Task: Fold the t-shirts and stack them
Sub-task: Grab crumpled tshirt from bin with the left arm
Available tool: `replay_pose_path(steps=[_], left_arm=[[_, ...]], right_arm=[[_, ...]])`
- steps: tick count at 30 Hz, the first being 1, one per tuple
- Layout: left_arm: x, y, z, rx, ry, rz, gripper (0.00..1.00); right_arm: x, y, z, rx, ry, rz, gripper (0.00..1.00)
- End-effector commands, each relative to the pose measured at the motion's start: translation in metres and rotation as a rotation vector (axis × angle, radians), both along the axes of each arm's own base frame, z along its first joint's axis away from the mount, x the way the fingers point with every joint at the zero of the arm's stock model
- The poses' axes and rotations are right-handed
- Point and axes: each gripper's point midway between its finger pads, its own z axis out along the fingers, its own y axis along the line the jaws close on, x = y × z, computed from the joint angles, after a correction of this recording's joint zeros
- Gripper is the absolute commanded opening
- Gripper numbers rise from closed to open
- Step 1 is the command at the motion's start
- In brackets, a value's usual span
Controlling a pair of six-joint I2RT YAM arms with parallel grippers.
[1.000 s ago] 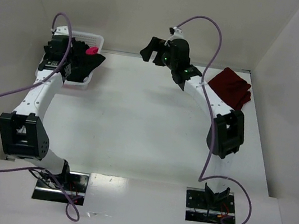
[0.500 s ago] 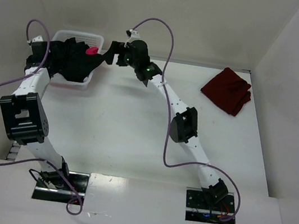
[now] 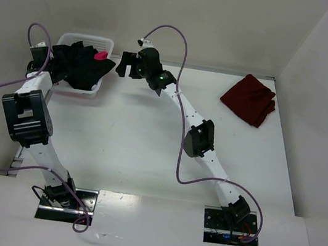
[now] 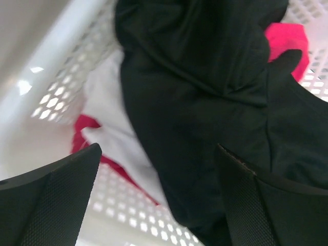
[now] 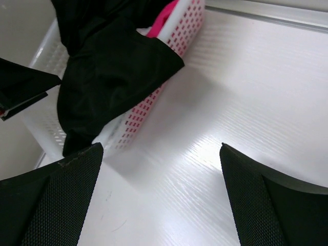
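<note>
Left gripper (image 4: 159,148) gapes empty over the basket's (image 4: 61,97) black shirt (image 4: 205,102); only its wrist view shows the white shirt (image 4: 107,118) beneath. Right gripper (image 5: 161,146) gapes empty. Maroon shirt (image 3: 249,99) appears overhead only.

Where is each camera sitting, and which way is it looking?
Top external: high behind the arms, looking down at the table; both whole arms show, bases nearest.
Left wrist: on the left arm, looking into the basket at the black t-shirt; the left end effector, open, shows at the bottom corners.
Right wrist: on the right arm, looking at the basket's outer side and the table; the right end effector, open, frames the bottom.
Shared: all three show the basket and black t-shirt.
</note>
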Motion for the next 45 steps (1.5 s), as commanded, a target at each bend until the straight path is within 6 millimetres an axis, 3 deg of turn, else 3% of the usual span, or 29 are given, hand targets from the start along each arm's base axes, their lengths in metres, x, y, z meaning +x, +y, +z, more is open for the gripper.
replay_pose_path(steps=[1, 8, 9, 10, 11, 12, 13, 14, 15, 16, 17, 18, 19, 20, 21, 24, 29, 30, 31, 35, 37, 38, 39, 40, 42, 43, 45], left_arm=[[0.026, -0.007, 0.018, -0.027, -0.100, -0.069, 0.97], [0.034, 0.002, 0.001, -0.027, -0.081, -0.038, 0.94], [0.034, 0.002, 0.001, -0.027, -0.081, -0.038, 0.94], [0.035, 0.004, 0.003, -0.019, -0.087, -0.031, 0.93], [0.037, 0.005, 0.000, -0.025, -0.091, -0.026, 0.91], [0.035, 0.003, -0.005, -0.037, -0.082, -0.020, 0.91], [0.037, 0.002, -0.003, -0.038, -0.094, -0.028, 0.91], [0.038, -0.001, -0.003, -0.053, -0.105, -0.036, 0.90], [0.038, -0.001, -0.003, -0.053, -0.105, -0.036, 0.90], [0.040, -0.002, -0.001, -0.061, -0.119, -0.038, 0.88], [0.042, -0.001, 0.002, -0.056, -0.132, -0.039, 0.88], [0.043, -0.005, 0.002, -0.069, -0.137, -0.061, 0.87], [0.044, -0.005, 0.004, -0.065, -0.146, -0.061, 0.87], [0.045, -0.006, 0.000, -0.073, -0.140, -0.068, 0.87], [0.047, -0.006, -0.003, -0.082, -0.139, -0.063, 0.87], [0.047, -0.008, -0.014, -0.097, -0.122, -0.071, 0.86], [0.049, -0.007, -0.028, -0.113, -0.106, -0.064, 0.80], [0.049, -0.007, -0.033, -0.117, -0.098, -0.063, 0.77], [0.049, -0.007, -0.033, -0.117, -0.098, -0.063, 0.74], [0.050, -0.005, -0.032, -0.101, -0.102, -0.062, 0.59], [0.051, -0.004, -0.030, -0.097, -0.111, -0.062, 0.46], [0.051, -0.006, -0.030, -0.103, -0.113, -0.071, 0.42], [0.051, -0.008, -0.034, -0.113, -0.107, -0.080, 0.37], [0.055, -0.007, -0.028, -0.105, -0.125, -0.082, 0.24], [0.057, -0.010, -0.024, -0.123, -0.132, -0.095, 0.14], [0.056, -0.011, -0.020, -0.123, -0.131, -0.095, 0.11], [0.059, -0.011, 0.007, -0.108, -0.173, -0.107, 0.01]], right_arm=[[-0.008, -0.015, 0.072, 0.007, -0.094, -0.048, 1.00], [-0.012, -0.042, 0.112, -0.036, -0.143, -0.096, 1.00], [-0.010, -0.047, 0.103, -0.070, -0.131, -0.115, 1.00], [-0.015, -0.055, 0.123, -0.068, -0.154, -0.128, 1.00], [-0.016, -0.060, 0.127, -0.086, -0.171, -0.137, 1.00], [-0.015, -0.067, 0.107, -0.140, -0.152, -0.152, 1.00], [-0.020, -0.075, 0.145, -0.107, -0.221, -0.165, 1.00], [-0.021, -0.083, 0.151, -0.136, -0.261, -0.174, 1.00], [-0.023, -0.092, 0.132, -0.186, -0.242, -0.190, 1.00], [-0.021, -0.108, 0.140, -0.200, -0.256, -0.266, 1.00], [-0.027, -0.127, 0.180, -0.157, -0.319, -0.306, 1.00], [-0.027, -0.139, 0.159, -0.190, -0.290, -0.314, 1.00], [-0.031, -0.145, 0.165, -0.174, -0.298, -0.303, 1.00], [-0.040, -0.156, 0.195, -0.121, -0.345, -0.308, 1.00], [-0.044, -0.161, 0.179, -0.119, -0.305, -0.301, 1.00], [-0.052, -0.180, 0.182, -0.109, -0.301, -0.311, 1.00], [-0.070, -0.192, 0.182, -0.071, -0.286, -0.331, 1.00], [-0.074, -0.194, 0.170, -0.076, -0.263, -0.332, 1.00], [-0.079, -0.198, 0.180, -0.055, -0.283, -0.335, 1.00], [-0.088, -0.205, 0.169, -0.046, -0.254, -0.349, 1.00], [-0.092, -0.208, 0.165, -0.052, -0.247, -0.348, 1.00], [-0.096, -0.212, 0.175, -0.028, -0.259, -0.362, 1.00], [-0.096, -0.212, 0.166, -0.041, -0.246, -0.361, 1.00], [-0.098, -0.216, 0.174, -0.025, -0.253, -0.373, 1.00], [-0.101, -0.218, 0.169, -0.033, -0.245, -0.372, 1.00], [-0.103, -0.222, 0.176, -0.025, -0.256, -0.384, 1.00], [-0.107, -0.224, 0.173, -0.021, -0.246, -0.386, 1.00]])
